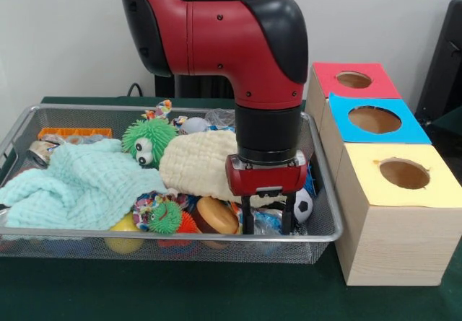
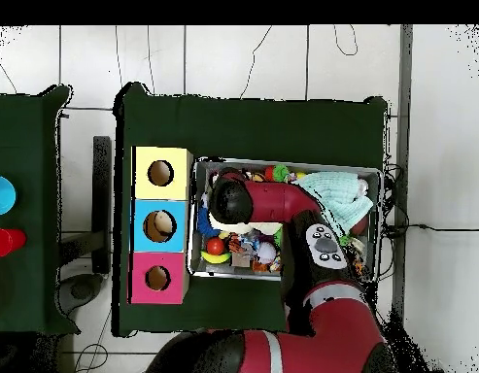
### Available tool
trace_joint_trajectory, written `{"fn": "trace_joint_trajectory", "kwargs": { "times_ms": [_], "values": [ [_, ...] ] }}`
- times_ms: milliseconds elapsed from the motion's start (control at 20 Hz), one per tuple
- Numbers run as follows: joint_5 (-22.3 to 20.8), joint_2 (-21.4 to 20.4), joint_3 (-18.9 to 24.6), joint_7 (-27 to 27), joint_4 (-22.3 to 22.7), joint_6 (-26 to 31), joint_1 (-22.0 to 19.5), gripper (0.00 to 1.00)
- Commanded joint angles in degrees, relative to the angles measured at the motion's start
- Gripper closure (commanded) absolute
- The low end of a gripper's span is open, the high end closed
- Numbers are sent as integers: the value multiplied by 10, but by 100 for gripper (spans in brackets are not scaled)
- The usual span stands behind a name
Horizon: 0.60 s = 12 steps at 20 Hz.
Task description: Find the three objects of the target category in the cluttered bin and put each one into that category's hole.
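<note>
Dark green cloth [image 1: 216, 292] covers the table, and on it, across the lower left and centre of the front view, sits a wire mesh bin [image 1: 166, 236] heaped with toys and fabric. A pale mint blanket [image 1: 79, 184] fills the bin's left part, a cream quilted cloth [image 1: 198, 162] lies in the middle, and a green spiky creature with googly eyes [image 1: 148, 139] rests between them toward the back. Along the front wall lie a smaller green spiky ball [image 1: 167, 216], a brown and tan burger-like toy [image 1: 215, 216], a yellow ball [image 1: 124, 234] low at the mesh, and a small black-and-white football [image 1: 304, 205] near the right corner; an orange basket-like piece [image 1: 74, 132] sits at the back left. The red and black arm [image 1: 238, 40] comes down from the top of the frame, and its gripper [image 1: 268, 227] hangs in the bin's front right part, its two dark fingers [image 1: 247, 223] apart and reaching down among the toys just beside the burger-like toy, clamped on nothing that can be seen. Right of the bin stand three wooden boxes in a row, each with a round hole in its top: a red-topped box [image 1: 339, 90] farthest back, a blue-topped box [image 1: 404, 130] in the middle, and a yellow-topped box [image 1: 382, 191] nearest. In the overhead view the same boxes [image 2: 160, 223] line the bin's left side.
</note>
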Motion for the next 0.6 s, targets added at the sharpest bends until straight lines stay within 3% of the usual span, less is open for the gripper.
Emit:
{"fn": "trace_joint_trajectory", "kwargs": {
  "times_ms": [50, 600],
  "values": [
    [-2, 53, -25, 70, 14, 49, 4, 0],
    [3, 61, -5, 71, 28, 22, -9, 0]
  ]
}}
